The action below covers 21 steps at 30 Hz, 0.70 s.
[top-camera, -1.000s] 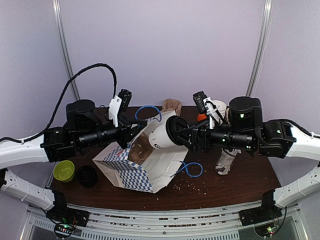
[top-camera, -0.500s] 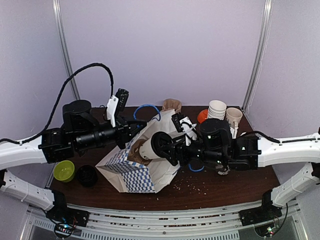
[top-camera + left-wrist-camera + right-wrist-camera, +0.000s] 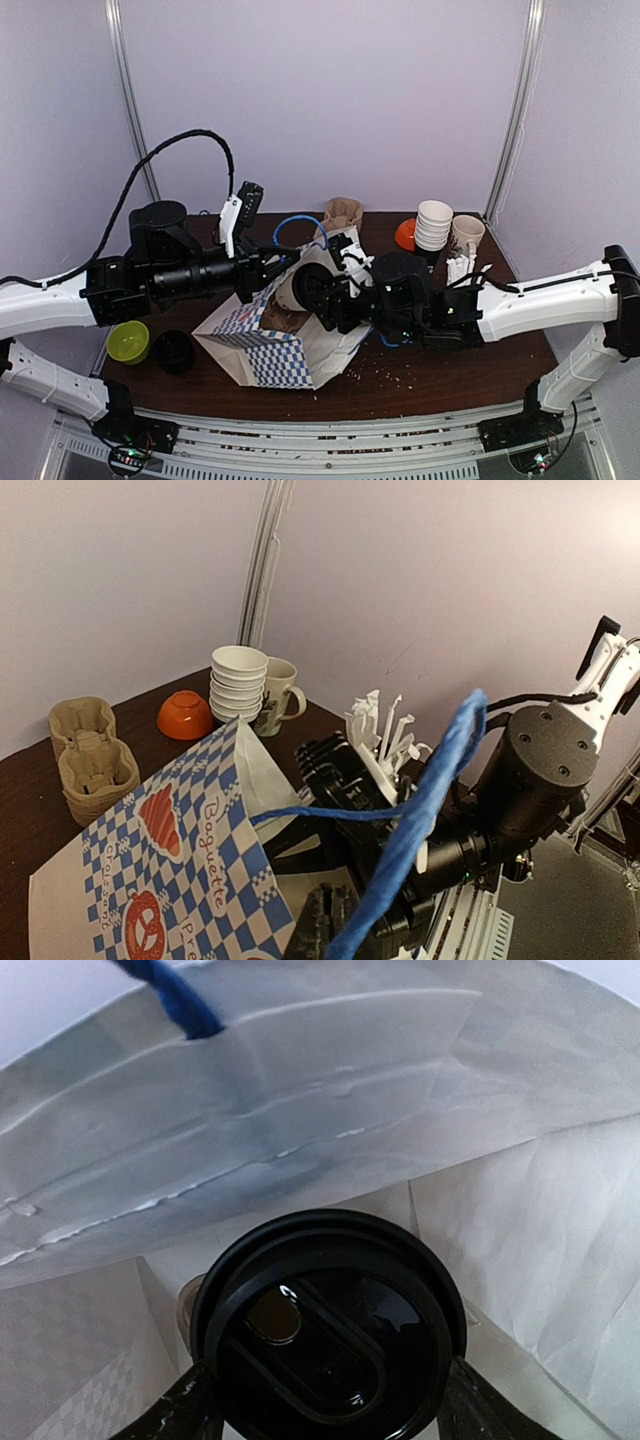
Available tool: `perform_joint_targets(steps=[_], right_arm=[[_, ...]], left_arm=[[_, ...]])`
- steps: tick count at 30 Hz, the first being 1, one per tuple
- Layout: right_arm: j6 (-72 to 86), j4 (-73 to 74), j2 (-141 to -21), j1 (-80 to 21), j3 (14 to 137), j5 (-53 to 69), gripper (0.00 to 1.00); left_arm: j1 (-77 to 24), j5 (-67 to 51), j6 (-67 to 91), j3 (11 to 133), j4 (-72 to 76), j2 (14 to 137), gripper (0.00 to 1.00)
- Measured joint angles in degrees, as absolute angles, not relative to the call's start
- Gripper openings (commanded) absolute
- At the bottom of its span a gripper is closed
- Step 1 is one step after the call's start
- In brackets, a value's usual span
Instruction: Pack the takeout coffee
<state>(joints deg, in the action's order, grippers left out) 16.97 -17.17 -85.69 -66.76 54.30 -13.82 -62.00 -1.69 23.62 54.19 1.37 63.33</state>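
The takeout coffee cup, white with a black lid, lies on its side in my right gripper. The cup's lidded end is inside the mouth of the blue-and-white checked paper bag, and white bag walls surround it in the right wrist view. My right gripper is shut on the cup, with one finger on each side. My left gripper is shut on the bag's blue cord handle and holds the mouth up. A brown pulp carrier tray stands behind the bag. Something brown shows inside the bag.
At the back right are a stack of white cups, a mug, an orange bowl and white wrapped straws. A green bowl and a black round thing lie at the left. Crumbs dot the brown table.
My right arm has moved left and pushed the cup deeper into the bag's mouth. My left gripper has kept hold of the handle.
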Motion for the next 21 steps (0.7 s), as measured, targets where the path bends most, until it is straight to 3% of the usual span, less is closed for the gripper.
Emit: perform_joint_targets(steps=[21], right_arm=[[17.12,-27.86,-90.70,-66.76,48.21,-18.74,0.51]], left_arm=[[-62.00,-5.41,25.28,54.22,-0.89,63.42,0.00]])
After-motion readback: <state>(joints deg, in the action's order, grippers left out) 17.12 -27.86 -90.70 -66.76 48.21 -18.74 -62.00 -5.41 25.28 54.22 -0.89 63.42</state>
